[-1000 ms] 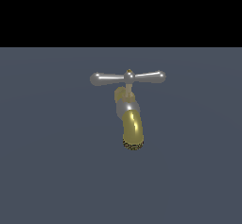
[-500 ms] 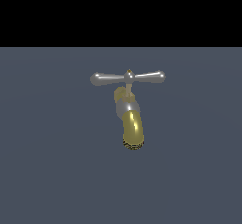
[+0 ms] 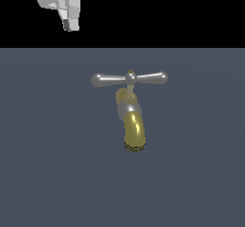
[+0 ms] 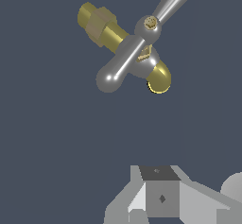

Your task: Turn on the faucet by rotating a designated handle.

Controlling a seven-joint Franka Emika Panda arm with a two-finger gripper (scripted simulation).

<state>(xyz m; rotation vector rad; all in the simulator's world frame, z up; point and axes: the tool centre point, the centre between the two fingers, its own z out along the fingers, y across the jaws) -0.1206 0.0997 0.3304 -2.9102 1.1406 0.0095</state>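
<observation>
**Gripper high above, tap untouched**

We see the faucet standing alone on the flat grey floor, its gold spout curving down toward the camera in the exterior view and ending in a dark speckled rim. Across its top lies the handle, a slim silver crossbar with a rounded knob at each end and a small brass cap at its centre; it sits level, running from the exterior view's left to its right.

Our gripper hangs at the top of the exterior view, toward its left, well apart from the tap and touching nothing. Only one finger shows clearly, so we cannot tell whether the jaws are apart or together.

From the wrist view we look down on the handle and its brass cap.
</observation>
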